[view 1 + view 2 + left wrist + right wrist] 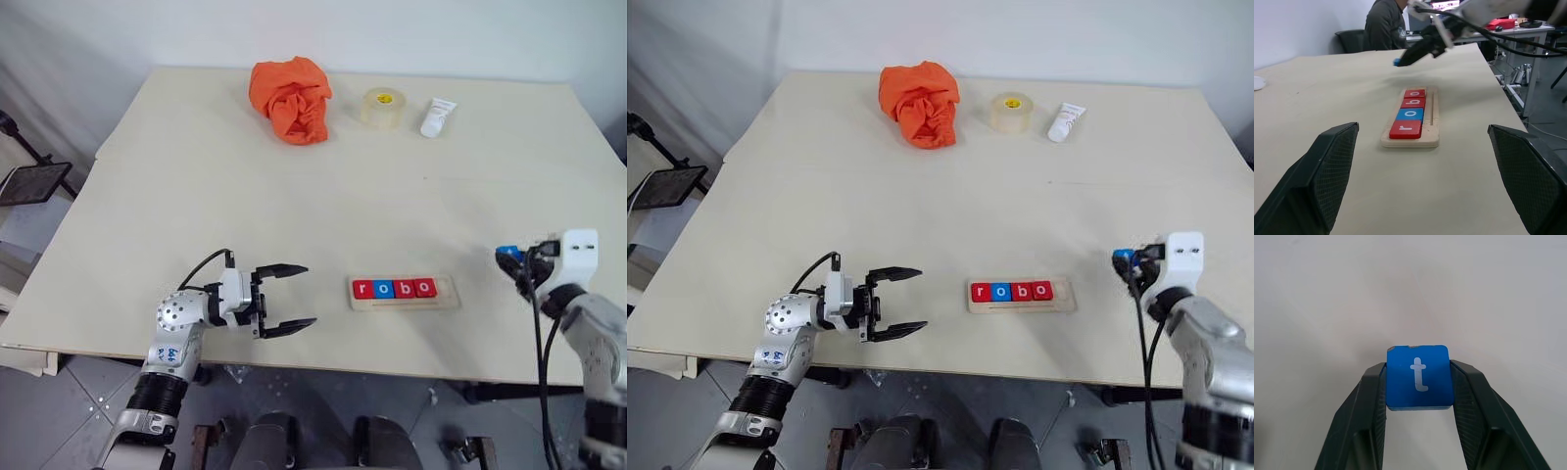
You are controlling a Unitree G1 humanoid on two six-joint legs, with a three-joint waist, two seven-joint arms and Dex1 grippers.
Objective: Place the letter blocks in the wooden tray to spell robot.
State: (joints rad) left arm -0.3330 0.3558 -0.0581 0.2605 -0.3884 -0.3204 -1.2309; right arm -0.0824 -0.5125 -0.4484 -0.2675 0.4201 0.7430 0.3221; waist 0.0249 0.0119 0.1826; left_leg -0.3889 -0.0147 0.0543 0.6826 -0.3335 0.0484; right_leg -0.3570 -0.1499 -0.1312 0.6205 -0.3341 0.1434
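The letter blocks, small flat square tiles in red and blue with white lowercase letters, mostly sit in the long pale-wood tray [403,294] near the front edge of the beige table [294,196]: in the head view four of them [394,288] read r, o, b, o, red, blue, red, red, leaving the slot's right end bare. To its left the left gripper [291,298] hovers with black fingers spread apart and nothing between them. To its right the right gripper [506,257] pinches a blue tile. A crumpled orange cloth [291,98], a clear tape roll [383,108] and a white tube [437,117] lie along the far edge.

From the left wrist, the tray [1433,122] lies between the parted fingers [1327,166], and a seated person [1385,22] is beyond the table.

From the right wrist, the fingers [1374,401] clamp the blue t block [1419,377].
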